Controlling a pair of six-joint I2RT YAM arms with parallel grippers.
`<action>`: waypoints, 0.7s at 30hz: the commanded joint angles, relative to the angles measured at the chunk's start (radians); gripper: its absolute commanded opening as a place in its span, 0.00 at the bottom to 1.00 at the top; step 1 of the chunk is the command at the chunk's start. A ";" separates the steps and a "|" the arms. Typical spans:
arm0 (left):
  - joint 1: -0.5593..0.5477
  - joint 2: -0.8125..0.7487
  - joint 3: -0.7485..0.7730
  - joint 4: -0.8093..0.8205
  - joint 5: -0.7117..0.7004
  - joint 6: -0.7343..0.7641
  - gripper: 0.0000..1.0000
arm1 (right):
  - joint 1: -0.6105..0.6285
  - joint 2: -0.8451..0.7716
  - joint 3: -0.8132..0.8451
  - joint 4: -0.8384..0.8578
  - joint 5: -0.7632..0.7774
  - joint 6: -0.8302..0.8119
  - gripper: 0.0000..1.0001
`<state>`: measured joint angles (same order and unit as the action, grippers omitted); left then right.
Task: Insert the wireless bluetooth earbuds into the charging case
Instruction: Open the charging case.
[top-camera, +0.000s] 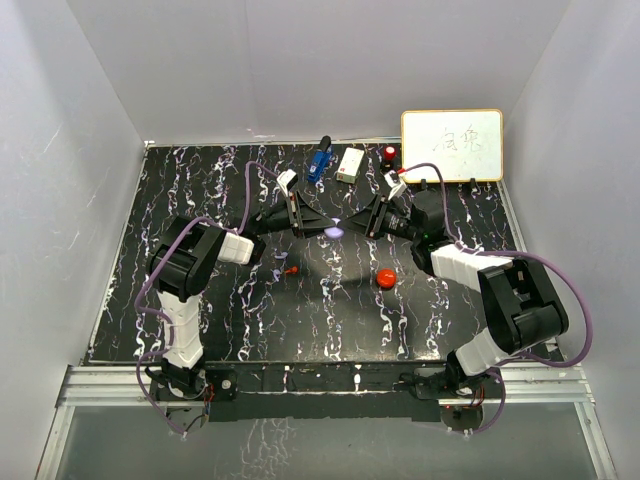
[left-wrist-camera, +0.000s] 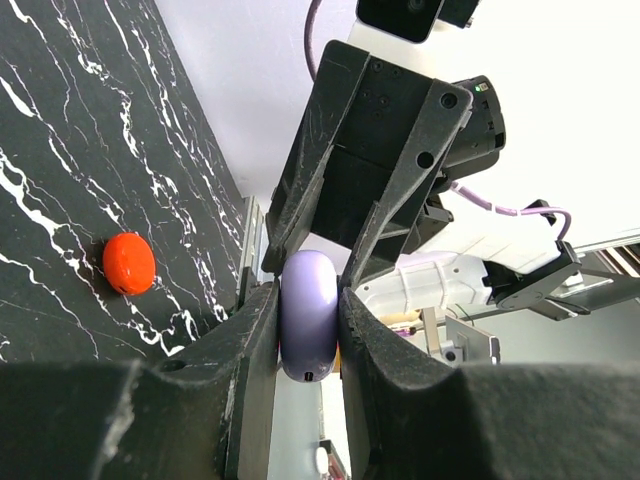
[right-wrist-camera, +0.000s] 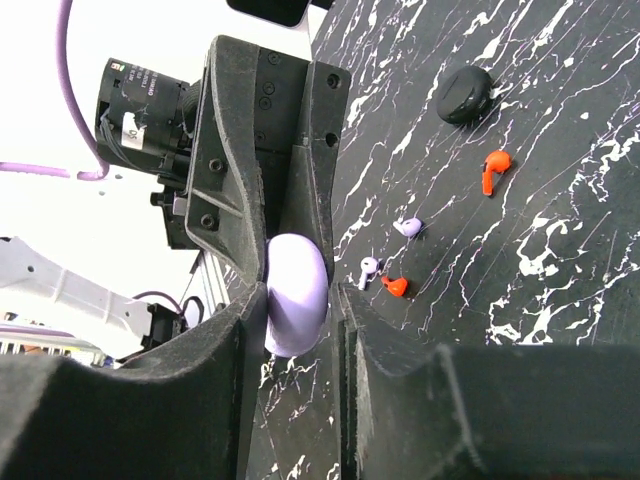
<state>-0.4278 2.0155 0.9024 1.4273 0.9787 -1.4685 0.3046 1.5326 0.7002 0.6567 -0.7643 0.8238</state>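
The left claw is clamping the purple charging case across its two broad faces. It is holding the case flat in the air above the middle of the worktop. The right claw is straddling the same case from the opposite side. One of its pads is touching the case, but I cannot tell whether the other is pressing. No open lid is showing in either wrist view.

The earbuds are lying loose on the left half of the worktop, and none is sitting in a case. A red earbud is lying near a black round case. A purple earbud, a pale earbud and a second red earbud are clustering close together. A red round case is sitting well apart from them.

Each earbud is resting on its side, with its long axis running along the stem. The first red one is pointing its stem down the right wrist picture. The others are too small to read.

They are probably light, stiff and glossy, so they may be prone to slipping or flicking away. The best pinch is probably across the bulbous head, leaving the stem free to lead into its socket.
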 joint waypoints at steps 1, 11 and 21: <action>-0.006 -0.019 0.046 0.265 0.008 -0.068 0.00 | -0.001 0.011 -0.019 0.081 -0.025 0.019 0.30; -0.006 -0.026 0.038 0.266 0.012 -0.067 0.00 | -0.007 0.018 -0.032 0.122 -0.030 0.056 0.17; -0.005 -0.050 0.007 0.064 -0.014 0.065 0.51 | -0.034 -0.015 -0.057 0.143 -0.024 0.080 0.10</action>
<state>-0.4297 2.0205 0.9100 1.4311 0.9840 -1.4834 0.2878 1.5455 0.6548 0.7509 -0.7856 0.8997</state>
